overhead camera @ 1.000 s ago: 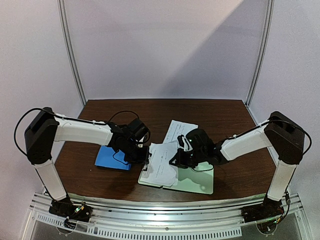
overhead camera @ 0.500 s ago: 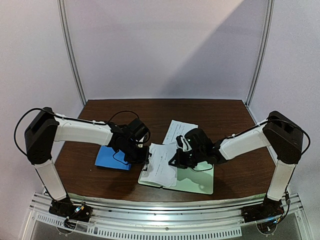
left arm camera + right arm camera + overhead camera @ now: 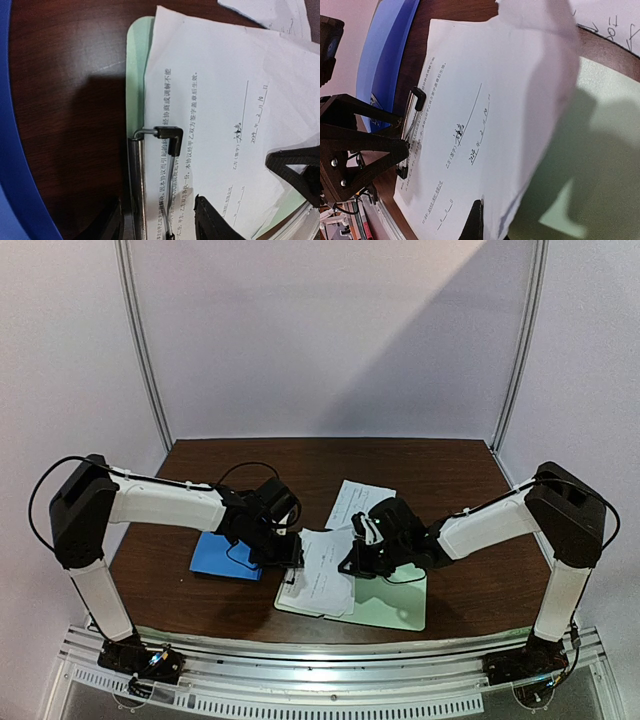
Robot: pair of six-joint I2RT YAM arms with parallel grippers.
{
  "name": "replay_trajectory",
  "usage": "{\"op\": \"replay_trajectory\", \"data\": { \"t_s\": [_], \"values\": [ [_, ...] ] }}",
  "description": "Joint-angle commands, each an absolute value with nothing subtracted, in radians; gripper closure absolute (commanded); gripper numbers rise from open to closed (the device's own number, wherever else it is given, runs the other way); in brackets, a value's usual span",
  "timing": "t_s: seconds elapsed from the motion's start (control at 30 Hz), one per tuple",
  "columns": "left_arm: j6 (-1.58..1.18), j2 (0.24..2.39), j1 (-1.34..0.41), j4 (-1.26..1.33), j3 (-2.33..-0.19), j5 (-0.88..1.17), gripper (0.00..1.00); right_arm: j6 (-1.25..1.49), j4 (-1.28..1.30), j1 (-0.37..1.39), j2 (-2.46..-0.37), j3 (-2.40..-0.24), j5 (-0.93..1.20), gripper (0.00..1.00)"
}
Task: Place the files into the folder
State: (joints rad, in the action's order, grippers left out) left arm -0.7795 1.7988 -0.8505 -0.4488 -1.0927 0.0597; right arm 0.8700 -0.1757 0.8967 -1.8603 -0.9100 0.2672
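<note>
One white file sheet (image 3: 322, 570) lies on the pale green clipboard (image 3: 395, 605), with its left edge under the metal clip (image 3: 137, 185). My left gripper (image 3: 290, 558) has its fingers (image 3: 212, 222) close on either side of that clip, whose wire bar stands a little off the paper. My right gripper (image 3: 352, 562) is shut on the sheet's right edge (image 3: 520, 200), which is lifted and curled. The second file sheet (image 3: 360, 502) lies flat behind the clipboard. The blue folder (image 3: 222, 556) lies closed to the left of the clipboard and also shows in the left wrist view (image 3: 10, 150).
The dark wooden table (image 3: 450, 480) ends close in front of the clipboard, with a metal rail (image 3: 320, 680) below. White walls and frame posts (image 3: 140, 350) stand around the table.
The right gripper has shifted slightly, and the sheet's right edge bulges up a little more. The left gripper stays at the clip.
</note>
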Motion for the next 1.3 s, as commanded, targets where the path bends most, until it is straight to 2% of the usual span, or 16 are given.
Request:
{"op": "replay_trajectory", "data": {
  "t_s": [0.0,0.2,0.3,0.43,0.53,0.67,0.9,1.27],
  "values": [
    [-0.779,1.778,-0.845,-0.465,-1.075,0.038,0.50,0.846,-0.131,0.905,-1.864,-0.928,0.257,0.99],
    [-0.777,1.770,-0.845,-0.466,-1.070,0.019,0.48,0.822,-0.100,0.904,-1.842,-0.941,0.256,0.91],
    [-0.773,1.774,-0.846,-0.466,-1.068,0.016,0.48,0.804,-0.063,0.905,-1.823,-0.948,0.246,0.82],
    [-0.767,1.778,-0.849,-0.466,-1.068,0.011,0.49,0.767,-0.004,0.904,-1.787,-0.948,0.205,0.64],
    [-0.764,1.780,-0.855,-0.467,-1.068,0.005,0.52,0.739,0.063,0.905,-1.752,-0.946,0.154,0.54],
    [-0.768,1.788,-0.870,-0.459,-1.065,0.005,0.58,0.700,0.133,0.901,-1.700,-0.945,0.080,0.46],
    [-0.809,1.807,-0.908,-0.414,-1.063,0.030,0.63,0.645,0.228,0.873,-1.600,-0.921,-0.064,0.38],
    [-0.917,1.888,-0.993,-0.244,-1.098,0.132,0.66,0.648,0.246,0.853,-1.473,-0.832,-0.095,0.37]
  ]
}}
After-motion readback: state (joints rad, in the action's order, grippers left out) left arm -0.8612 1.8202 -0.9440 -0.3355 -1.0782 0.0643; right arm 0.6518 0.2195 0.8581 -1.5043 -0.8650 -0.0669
